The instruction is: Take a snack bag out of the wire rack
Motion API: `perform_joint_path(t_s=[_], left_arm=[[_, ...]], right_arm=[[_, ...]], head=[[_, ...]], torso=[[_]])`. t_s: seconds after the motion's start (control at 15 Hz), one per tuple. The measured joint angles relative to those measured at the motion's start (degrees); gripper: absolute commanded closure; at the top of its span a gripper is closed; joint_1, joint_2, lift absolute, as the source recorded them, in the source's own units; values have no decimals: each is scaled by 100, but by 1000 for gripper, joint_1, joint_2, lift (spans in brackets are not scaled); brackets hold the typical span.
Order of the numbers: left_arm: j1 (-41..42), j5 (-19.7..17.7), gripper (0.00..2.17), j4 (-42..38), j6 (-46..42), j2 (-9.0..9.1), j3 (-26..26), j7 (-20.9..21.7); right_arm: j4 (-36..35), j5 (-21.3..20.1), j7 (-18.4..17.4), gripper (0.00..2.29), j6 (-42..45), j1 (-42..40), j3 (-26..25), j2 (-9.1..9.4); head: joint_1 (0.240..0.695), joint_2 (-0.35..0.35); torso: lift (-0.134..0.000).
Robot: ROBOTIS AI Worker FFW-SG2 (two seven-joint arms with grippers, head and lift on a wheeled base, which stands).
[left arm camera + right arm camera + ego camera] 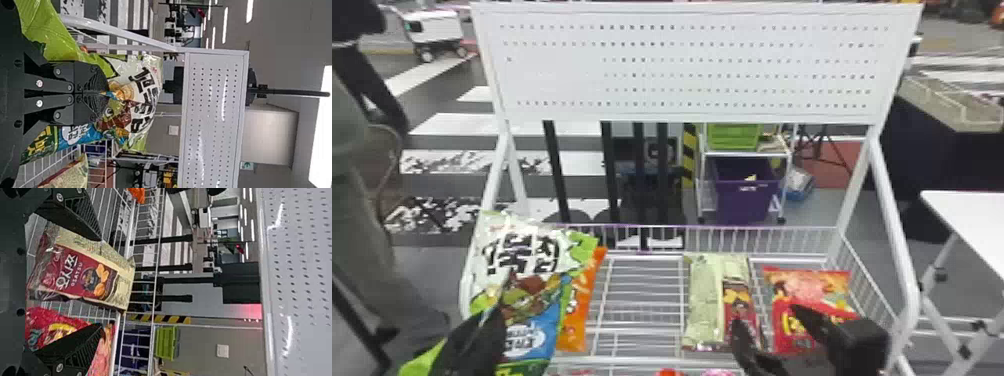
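One large white, green and blue snack bag (532, 295) is pinched in the left gripper (505, 289) at the left side of the wire rack (632, 300). The right gripper (766, 319) is spread near a beige-and-maroon bag (704, 300) and a red bag (784, 295).
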State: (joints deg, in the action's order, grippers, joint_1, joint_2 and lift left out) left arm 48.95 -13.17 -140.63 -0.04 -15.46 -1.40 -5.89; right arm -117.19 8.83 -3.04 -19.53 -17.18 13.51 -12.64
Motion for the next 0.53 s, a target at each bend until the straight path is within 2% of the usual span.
perform_joint_path(t_s=[0.27,0.47,0.53], left_arm=[[-16,8,2105,2,8,-12,-8,0],[-59,-1,2105,36,21,-29,-14,0],[-67,-6,2105,53,29,-35,-20,0]], right_arm=[[1190,282,-37,127,-662,1351,386,240],[1951,476,-25,134,-816,1987,490,430],[2189,526,2,215,-840,2153,522,473]], head=[[499,0],[499,0],[499,0]], torso=[[0],[0],[0]])
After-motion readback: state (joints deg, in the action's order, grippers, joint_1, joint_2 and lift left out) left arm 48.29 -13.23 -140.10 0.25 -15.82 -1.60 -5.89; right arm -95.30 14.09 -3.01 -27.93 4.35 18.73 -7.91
